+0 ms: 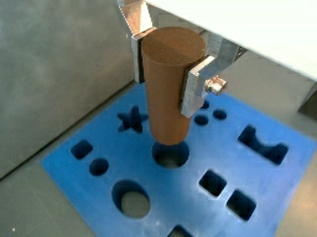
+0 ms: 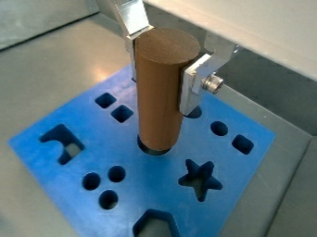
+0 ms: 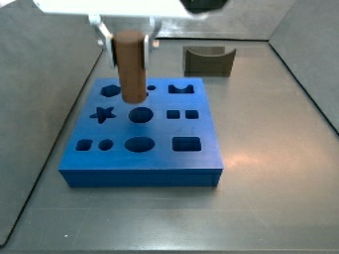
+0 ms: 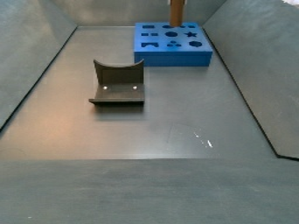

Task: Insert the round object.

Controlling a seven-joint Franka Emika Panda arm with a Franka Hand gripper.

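Observation:
My gripper (image 1: 166, 93) is shut on the round object (image 1: 168, 88), a smooth brown wooden peg held upright between the silver fingers; both wrist views show this (image 2: 164, 93). The blue block (image 1: 279, 185) lies below, with several shaped holes. The peg's lower end hangs just over the block's central round hole (image 1: 171, 157), whose dark rim shows beneath it. In a side view the peg (image 3: 131, 64) stands above the block (image 3: 139, 169), close to the round hole (image 3: 142, 115). In another side view the peg (image 4: 177, 10) is at the far end over the block (image 4: 173, 59).
A dark brown block with a curved cut-out (image 3: 208, 61) stands on the grey floor behind the blue block, and shows in the other side view (image 4: 118, 84) mid-floor. Grey walls enclose the floor on all sides.

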